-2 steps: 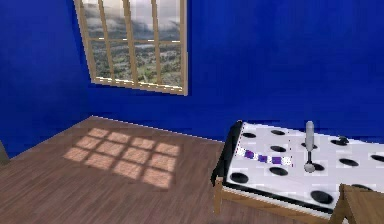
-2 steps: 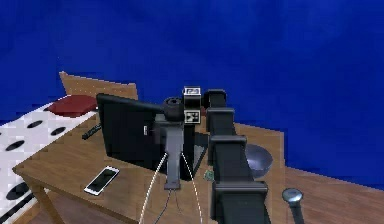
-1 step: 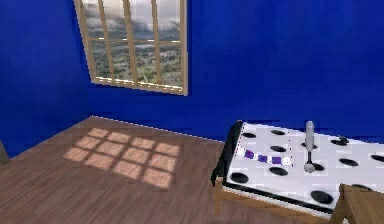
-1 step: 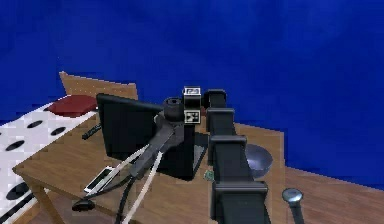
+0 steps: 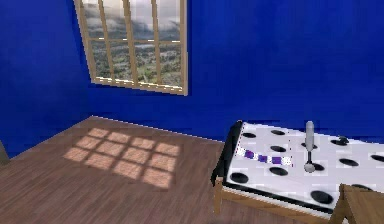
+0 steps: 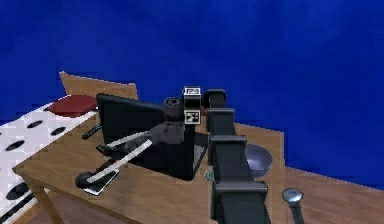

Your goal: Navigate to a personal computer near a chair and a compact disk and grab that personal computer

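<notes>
the claw [image 6: 103,163] showed right at the computer [image 6: 124,114], screen upright on the table [image 6: 52,164]; whether it held anything was unclear.

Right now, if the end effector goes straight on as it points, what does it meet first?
Probably the flat pale slab on the brown wooden table, just beyond the end effector, in front of the open black laptop. Depth is unclear.

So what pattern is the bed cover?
The bed cover is white with black dots, clearest in forward view.
</notes>
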You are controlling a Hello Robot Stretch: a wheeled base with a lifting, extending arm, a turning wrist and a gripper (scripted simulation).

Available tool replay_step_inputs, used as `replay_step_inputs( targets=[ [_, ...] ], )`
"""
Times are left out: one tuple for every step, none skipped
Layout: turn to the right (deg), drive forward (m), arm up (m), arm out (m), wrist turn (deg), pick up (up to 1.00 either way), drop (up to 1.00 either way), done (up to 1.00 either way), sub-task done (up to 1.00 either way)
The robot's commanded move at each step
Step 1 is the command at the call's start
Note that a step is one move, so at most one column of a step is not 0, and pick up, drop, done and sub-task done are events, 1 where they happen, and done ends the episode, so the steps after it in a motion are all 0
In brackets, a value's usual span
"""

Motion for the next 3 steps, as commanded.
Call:
replay_step_inputs(
  targets=[
    [0.0, 0.00, 0.00, 0.00, 45.0, 0.00, 0.00, 0.00, 0.00],
    [0.0, 0.00, 0.00, 0.00, 45.0, 0.00, 0.00, 0.00, 0.00],
    [0.0, 0.00, 0.00, 0.00, 9.0, 0.00, 0.00, 0.00, 0.00]
  ],
)
